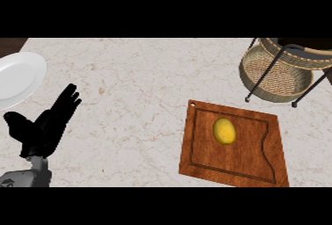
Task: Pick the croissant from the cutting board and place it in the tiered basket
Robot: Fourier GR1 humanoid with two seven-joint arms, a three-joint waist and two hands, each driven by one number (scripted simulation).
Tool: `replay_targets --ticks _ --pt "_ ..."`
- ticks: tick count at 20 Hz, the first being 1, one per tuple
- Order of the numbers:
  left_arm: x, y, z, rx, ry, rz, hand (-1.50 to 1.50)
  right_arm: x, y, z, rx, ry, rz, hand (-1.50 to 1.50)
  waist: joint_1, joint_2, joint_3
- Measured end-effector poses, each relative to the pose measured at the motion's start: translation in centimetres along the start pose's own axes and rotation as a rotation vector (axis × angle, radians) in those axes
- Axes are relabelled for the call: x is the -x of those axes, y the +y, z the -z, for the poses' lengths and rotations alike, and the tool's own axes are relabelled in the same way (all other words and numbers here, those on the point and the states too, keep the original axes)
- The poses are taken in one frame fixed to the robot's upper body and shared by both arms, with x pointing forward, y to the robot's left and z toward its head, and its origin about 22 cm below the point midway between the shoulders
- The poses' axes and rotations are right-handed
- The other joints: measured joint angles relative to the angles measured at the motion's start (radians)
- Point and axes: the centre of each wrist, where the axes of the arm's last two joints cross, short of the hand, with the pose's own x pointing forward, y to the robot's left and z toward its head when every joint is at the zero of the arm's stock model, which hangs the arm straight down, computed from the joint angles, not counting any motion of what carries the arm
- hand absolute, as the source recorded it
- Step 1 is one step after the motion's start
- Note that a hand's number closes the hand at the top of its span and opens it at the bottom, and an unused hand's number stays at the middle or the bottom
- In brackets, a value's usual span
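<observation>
Left robot hand [44,125] sits at the lower left over the desk [136,88], fingers straight and spread, thumb out to the side, holding nothing. Right robot hand not in view. White plate [19,77] lies just above it at the left edge. Croissant [224,130], a yellow oval, lies on the cutting board [250,160], well apart from the hand. Tiered basket [279,70] stands at the upper right, near the board's far corner.
</observation>
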Motion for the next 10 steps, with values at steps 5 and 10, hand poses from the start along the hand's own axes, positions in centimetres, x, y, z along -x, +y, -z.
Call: replay_targets --ticks 5,10 --pt "0.1 0.2 -0.1 0.002 -0.003 0.004 0.00 0.3 2.3 1.3 0.047 -0.006 -0.006 1.50 0.006 0.003 0.001" --pt "-0.1 0.3 0.0 0.007 -0.004 0.003 0.00 0.3 3.7 2.4 0.170 -0.017 0.053 -1.50 0.008 0.002 -0.001"
